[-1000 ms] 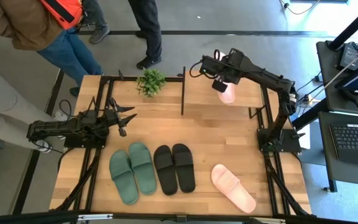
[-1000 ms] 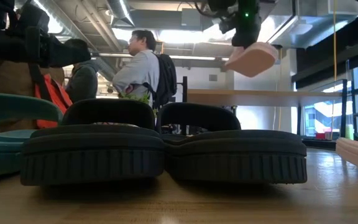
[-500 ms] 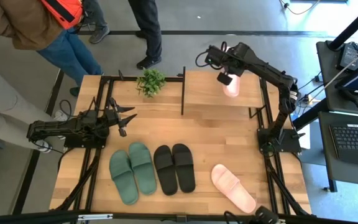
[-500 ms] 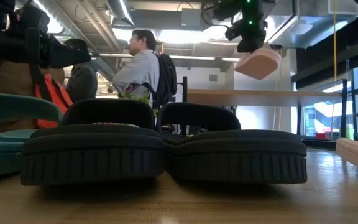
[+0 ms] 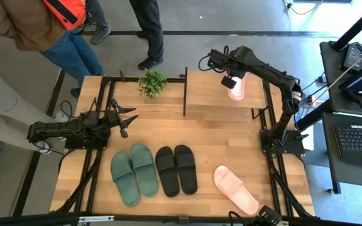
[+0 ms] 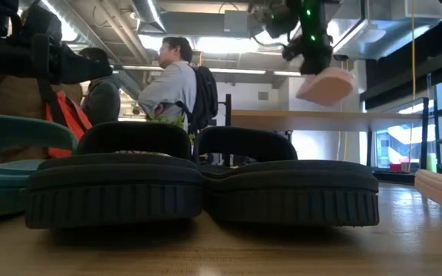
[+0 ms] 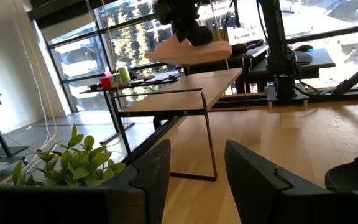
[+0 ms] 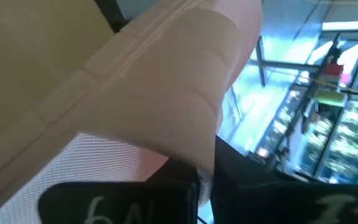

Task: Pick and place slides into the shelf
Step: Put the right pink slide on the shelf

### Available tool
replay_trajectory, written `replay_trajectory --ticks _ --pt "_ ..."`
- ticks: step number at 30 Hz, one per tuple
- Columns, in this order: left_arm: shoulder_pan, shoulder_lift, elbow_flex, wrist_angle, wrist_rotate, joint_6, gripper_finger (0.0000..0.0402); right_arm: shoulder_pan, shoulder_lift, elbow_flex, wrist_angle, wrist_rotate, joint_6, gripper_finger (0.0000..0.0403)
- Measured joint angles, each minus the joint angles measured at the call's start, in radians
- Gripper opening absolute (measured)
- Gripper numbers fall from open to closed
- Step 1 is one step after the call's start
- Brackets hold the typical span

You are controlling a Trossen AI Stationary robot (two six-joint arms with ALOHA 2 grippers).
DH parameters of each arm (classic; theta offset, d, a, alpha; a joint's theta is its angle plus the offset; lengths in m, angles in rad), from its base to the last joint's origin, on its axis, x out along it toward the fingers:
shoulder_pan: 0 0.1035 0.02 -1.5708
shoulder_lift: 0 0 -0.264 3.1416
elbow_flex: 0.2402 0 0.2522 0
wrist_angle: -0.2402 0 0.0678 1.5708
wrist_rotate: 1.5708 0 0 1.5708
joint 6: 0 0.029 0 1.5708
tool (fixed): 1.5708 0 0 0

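A pale pink slide point(image 5: 236, 91) hangs over the light-wood shelf point(image 5: 209, 95) at the table's far right, with my right gripper point(image 5: 230, 81) shut on it. It also shows in the low view point(image 6: 327, 84) and the left wrist view point(image 7: 188, 51), clear above the shelf's top plank point(image 7: 185, 93). The second pink slide point(image 5: 235, 189), the black pair point(image 5: 176, 169) and the green pair point(image 5: 132, 173) lie sole-down near the front edge. My left gripper point(image 5: 128, 119) rests open at the table's left, pointing level, its fingers point(image 7: 148, 180) holding nothing. My right gripper pinches the pink slide at its wide ribbed strap point(image 8: 166, 93) between its two fingers point(image 8: 123, 199). It comes slanting down from above. The slide hangs below the fingers, tilted, lifted clear of the shelf's top; the exact place of contact is hidden by the fingers.
A small green plant point(image 5: 153, 82) stands at the far edge, left of the shelf. People stand beyond the table's far left corner point(image 5: 55, 31). A desk with a keyboard point(image 5: 357, 138) is off to the right. Bare wood lies between the shelf and the slides.
My right gripper has carried the pink slide toward the table's right edge and a little down, over the shelf's top plank. The slide stays clear of the plank.
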State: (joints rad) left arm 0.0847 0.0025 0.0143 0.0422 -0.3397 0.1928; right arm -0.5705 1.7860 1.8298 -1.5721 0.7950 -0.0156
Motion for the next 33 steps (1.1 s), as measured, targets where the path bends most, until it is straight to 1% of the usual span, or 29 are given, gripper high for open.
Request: replay_trajectory --ticks 2,7,12,15,19,22,26,33 --pt "0.0 0.0 0.0 0.0 0.0 0.0 0.0145 -0.004 -0.015 -0.059 -0.001 0.019 -0.004 0.0012" --pt "0.0 0.0 0.0 0.0 -0.001 0.001 0.0145 -0.007 -0.065 -0.188 0.001 0.02 0.024 0.0012" --pt "0.0 0.0 0.0 0.0 -0.012 0.001 0.0145 -0.007 -0.135 -0.286 -0.001 0.027 0.033 0.0012" --pt "0.0 0.0 0.0 0.0 -0.013 0.001 0.0145 -0.007 -0.174 -0.336 0.002 0.027 0.008 0.0012" --pt "0.0 0.0 0.0 0.0 -0.013 0.001 0.0145 -0.007 -0.206 -0.394 0.001 0.032 0.006 0.0012" --pt "0.0 0.0 0.0 0.001 -0.013 0.001 0.0145 -0.007 -0.213 -0.43 0.001 0.076 0.007 0.0012" --pt "0.0 0.0 0.0 0.001 -0.013 0.001 0.0145 -0.007 -0.212 -0.475 0.001 0.084 0.008 0.0012" --pt "0.0 0.0 0.0 0.001 -0.013 0.001 0.0145 -0.007 -0.211 -0.497 0.005 0.11 0.012 0.0012"
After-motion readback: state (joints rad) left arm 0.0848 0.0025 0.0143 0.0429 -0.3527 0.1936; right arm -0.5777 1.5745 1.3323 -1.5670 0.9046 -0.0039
